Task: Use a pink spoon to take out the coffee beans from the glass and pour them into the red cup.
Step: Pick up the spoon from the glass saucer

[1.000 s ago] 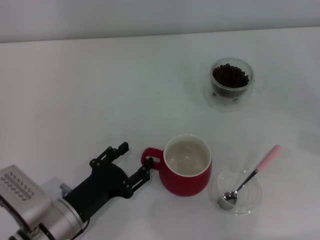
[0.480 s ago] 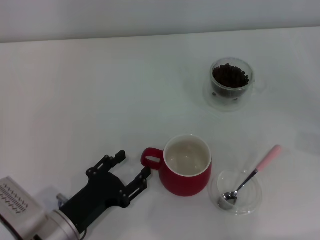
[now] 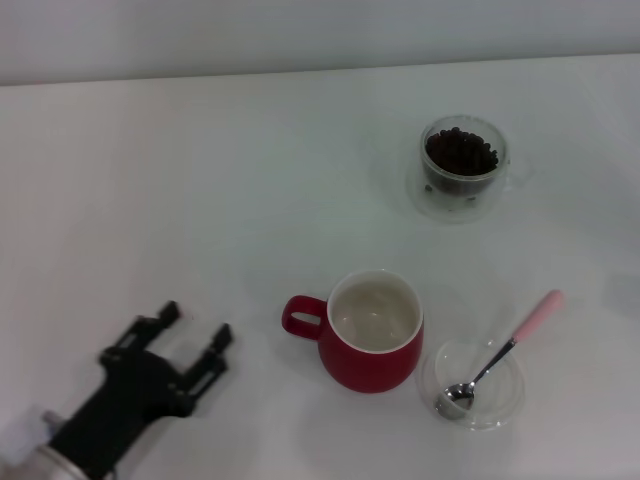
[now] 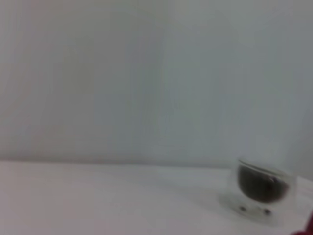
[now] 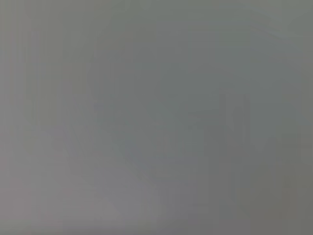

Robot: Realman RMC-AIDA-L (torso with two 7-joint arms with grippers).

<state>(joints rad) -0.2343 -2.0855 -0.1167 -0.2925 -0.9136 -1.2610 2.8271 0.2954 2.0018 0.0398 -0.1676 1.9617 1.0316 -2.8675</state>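
The red cup (image 3: 372,335) stands upright near the table's front, cream inside showing, its loop handle pointing to the left. The pink spoon (image 3: 500,355) lies with its metal bowl in a shallow clear dish (image 3: 472,385) right of the cup, its pink handle sticking out to the back right. The glass (image 3: 463,165) of coffee beans (image 3: 460,152) stands at the back right; it also shows in the left wrist view (image 4: 261,188). My left gripper (image 3: 195,335) is open and empty at the front left, well left of the cup's handle. My right gripper is out of view.
The white table (image 3: 200,180) stretches bare to the back left. A pale wall (image 4: 146,73) rises behind the table. The right wrist view shows only plain grey.
My left gripper has drawn back to the left, away from the red cup's handle, still open. The cup, spoon, dish and glass have not moved.
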